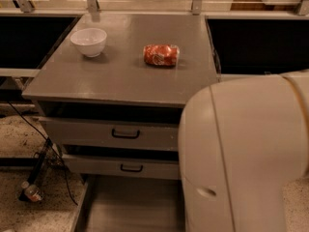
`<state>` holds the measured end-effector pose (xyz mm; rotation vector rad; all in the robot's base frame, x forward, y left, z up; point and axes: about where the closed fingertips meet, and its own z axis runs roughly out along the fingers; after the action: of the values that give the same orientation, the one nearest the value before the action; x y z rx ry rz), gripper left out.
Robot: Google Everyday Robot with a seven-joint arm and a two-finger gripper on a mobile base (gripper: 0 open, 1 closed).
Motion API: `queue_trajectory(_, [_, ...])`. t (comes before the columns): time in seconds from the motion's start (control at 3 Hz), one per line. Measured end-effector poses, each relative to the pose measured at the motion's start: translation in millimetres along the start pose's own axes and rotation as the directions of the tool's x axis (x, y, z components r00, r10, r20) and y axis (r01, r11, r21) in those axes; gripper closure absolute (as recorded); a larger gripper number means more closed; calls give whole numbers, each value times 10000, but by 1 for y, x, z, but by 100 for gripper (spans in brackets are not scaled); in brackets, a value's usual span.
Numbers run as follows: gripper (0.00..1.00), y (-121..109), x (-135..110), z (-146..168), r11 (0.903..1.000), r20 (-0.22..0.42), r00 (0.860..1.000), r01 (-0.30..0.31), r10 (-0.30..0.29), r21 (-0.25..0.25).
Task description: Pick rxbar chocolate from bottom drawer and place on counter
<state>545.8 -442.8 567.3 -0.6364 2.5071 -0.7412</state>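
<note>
Grey counter (120,76) with bowl (89,41), red can (161,54) lettering unreadable, bottom drawer (130,207) open, jaws unseen

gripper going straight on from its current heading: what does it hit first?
Cannot tell: the gripper is out of view; only the arm shows, lower right. Likely the room floor, unconfirmed.

Smooth metal counter (120,76), glossy bowl (89,41), end effector out of view
</note>
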Motion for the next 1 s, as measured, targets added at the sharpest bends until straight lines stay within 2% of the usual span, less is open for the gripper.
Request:
queue_trajectory(0.33, [100, -6, -4, -6, 9949, 588, 9982, -19, 79, -1007])
queue_trajectory(0.67, [100, 1, -18, 0, 9734, 1263, 9913, 637, -363, -2202])
queue_trajectory(1.0, [100, 31, -24, 19, 9207, 1976, 9796, 1101, -368, -3744])
